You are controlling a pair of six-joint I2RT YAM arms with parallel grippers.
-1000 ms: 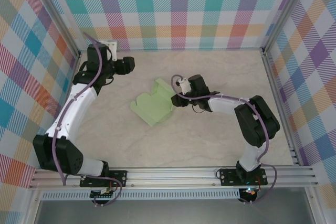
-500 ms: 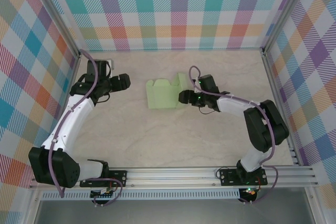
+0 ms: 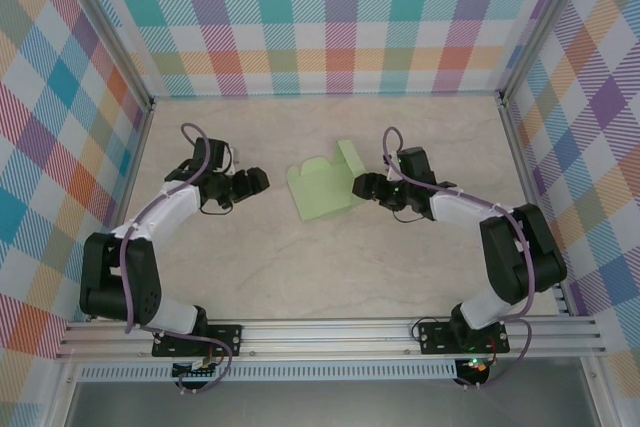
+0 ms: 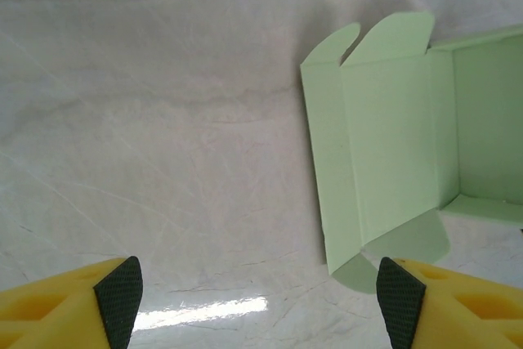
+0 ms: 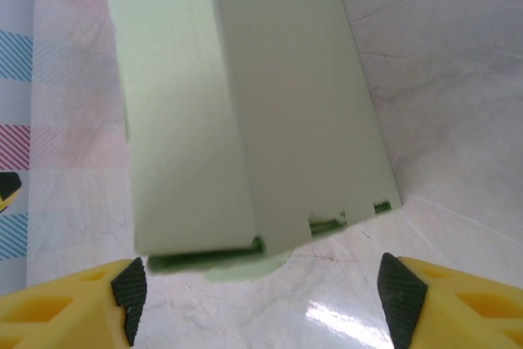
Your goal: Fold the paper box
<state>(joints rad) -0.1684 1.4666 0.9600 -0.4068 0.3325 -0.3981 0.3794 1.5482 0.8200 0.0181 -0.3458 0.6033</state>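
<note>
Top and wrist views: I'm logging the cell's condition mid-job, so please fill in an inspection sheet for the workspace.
Surface: table, pale, marbled and glossy; no damage seen.
Job's things: paper box, pale green, partly folded, lying between the grippers with one flap raised at its far right corner.
Clutter: nothing seen.
Grippers: left gripper open and empty, short of the box's left edge; right gripper open and empty, close to its right edge.
Cables: purple cables looped above each wrist, away from the box.
Surroundings: plaid walls on three sides; aluminium rail at the near edge.
</note>
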